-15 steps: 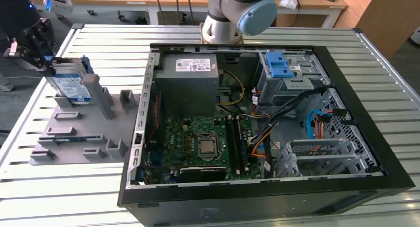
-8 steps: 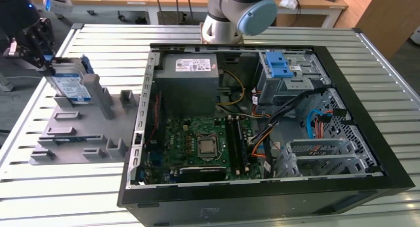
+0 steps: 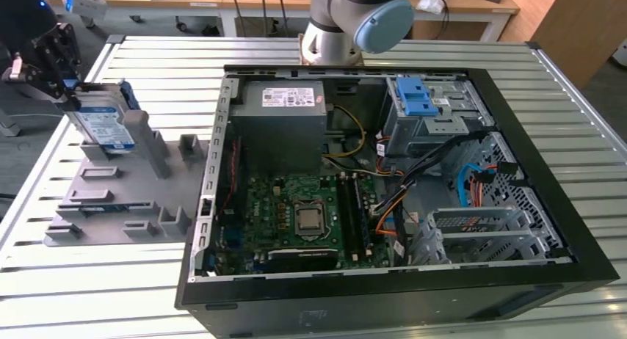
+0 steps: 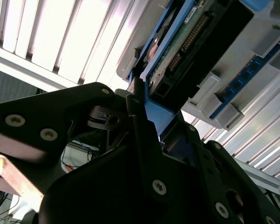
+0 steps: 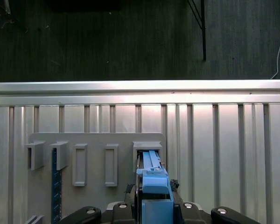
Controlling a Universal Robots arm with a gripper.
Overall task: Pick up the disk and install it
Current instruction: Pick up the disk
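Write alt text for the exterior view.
The gripper grips the disk, standing upright at a grey rack at the exterior view's left. An open computer case lies beside it on a slatted metal table.

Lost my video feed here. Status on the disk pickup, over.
Gripper shut on disk, at its blue bracket. Disk upright at grey holder, to the exterior view's left of open computer case. No obstruction seen between.

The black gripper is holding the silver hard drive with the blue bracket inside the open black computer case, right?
Not inside. The gripper holds the silver hard drive at the grey plastic rack beside the computer case, as the exterior view shows.
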